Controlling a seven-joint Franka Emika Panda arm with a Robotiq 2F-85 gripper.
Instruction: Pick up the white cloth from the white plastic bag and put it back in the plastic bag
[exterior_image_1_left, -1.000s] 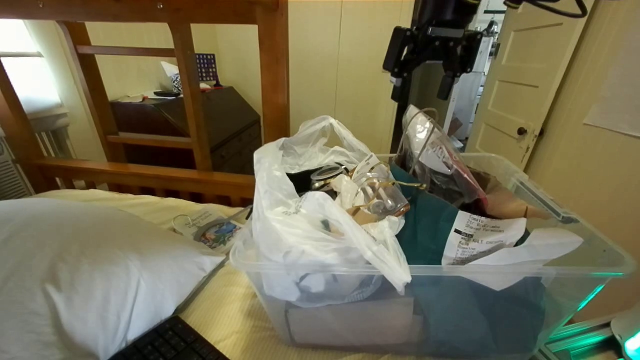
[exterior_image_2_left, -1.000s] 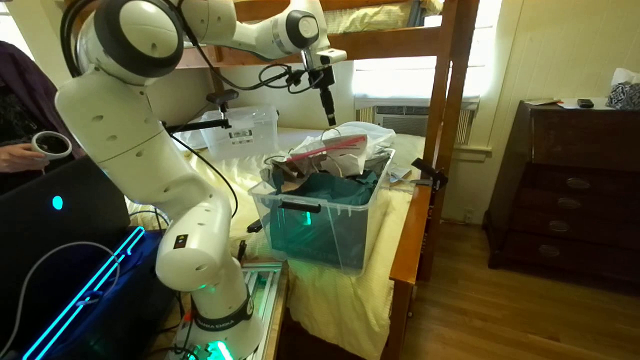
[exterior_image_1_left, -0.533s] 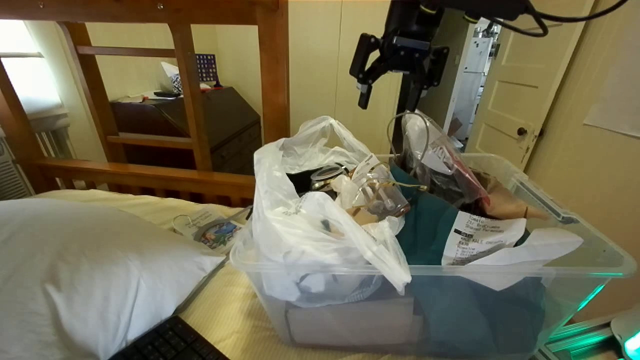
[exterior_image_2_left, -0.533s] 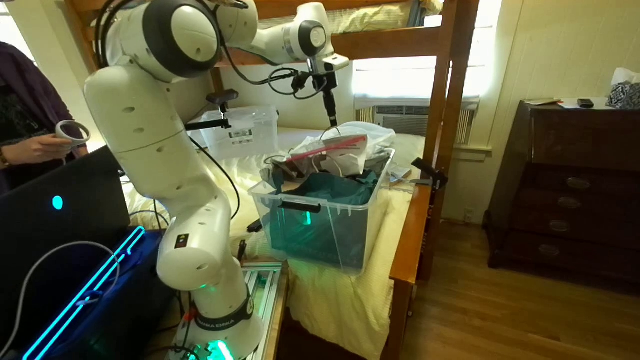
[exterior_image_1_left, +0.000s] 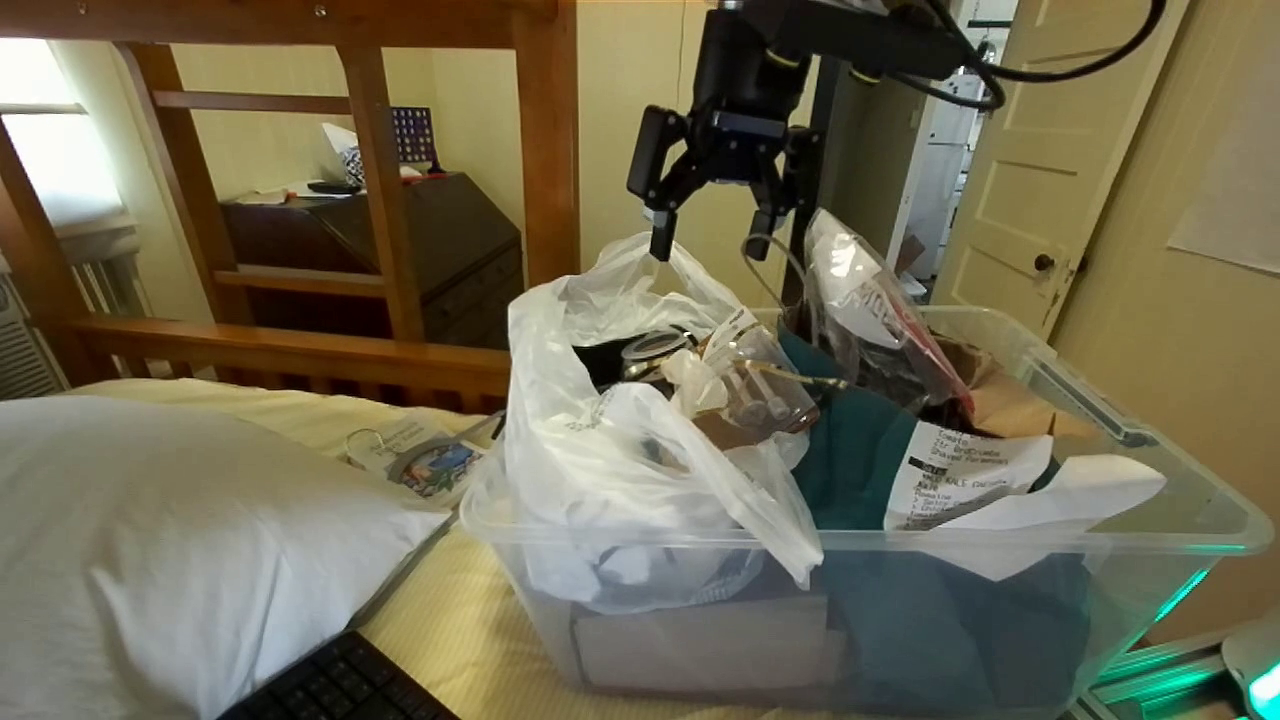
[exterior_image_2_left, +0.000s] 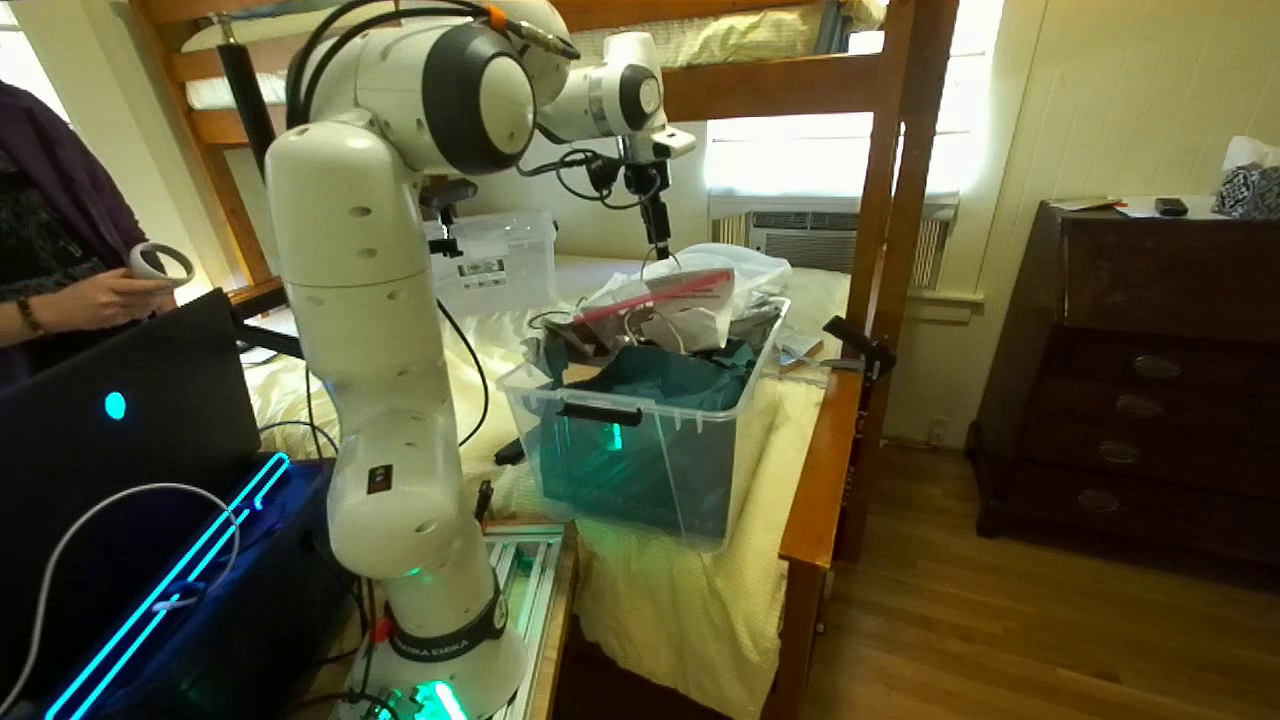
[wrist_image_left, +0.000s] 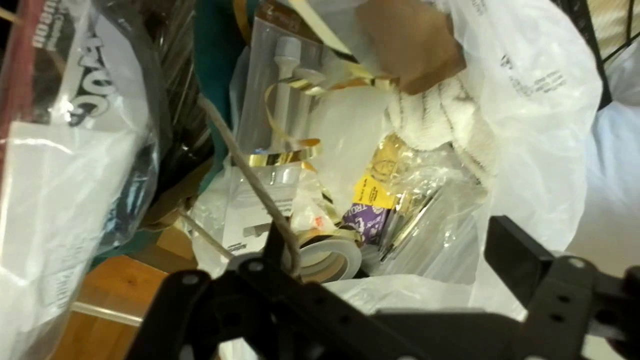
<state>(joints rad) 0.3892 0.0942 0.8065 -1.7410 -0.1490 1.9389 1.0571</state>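
Observation:
The white plastic bag (exterior_image_1_left: 620, 480) is crinkled and bulging, and stands open-topped in a clear bin. It fills the right of the wrist view (wrist_image_left: 540, 130) and partly shows in an exterior view (exterior_image_2_left: 740, 262). Inside it, matte off-white knit fabric, which looks like the white cloth (wrist_image_left: 430, 117), lies bunched against the bag's wall, partly covered by brown paper. I cannot make the cloth out surely in the exterior views. My gripper (exterior_image_1_left: 712, 238) is open and empty above the bag's mouth, pointing down. Its fingers (wrist_image_left: 387, 245) span above a tape roll and clear wrappers.
A cord handle (wrist_image_left: 250, 175) crosses one finger in the wrist view. It belongs to a teal bag beside the white bag. The clear bin (exterior_image_1_left: 1130, 543) also holds a clear printed bag and a receipt (exterior_image_1_left: 960, 475). A pillow (exterior_image_1_left: 200, 540) lies beside the bin.
My gripper has moved left and down in an exterior view, from above the clear printed bag to above the white bag. The cord handle now leans left at one finger. The fingers stay open.

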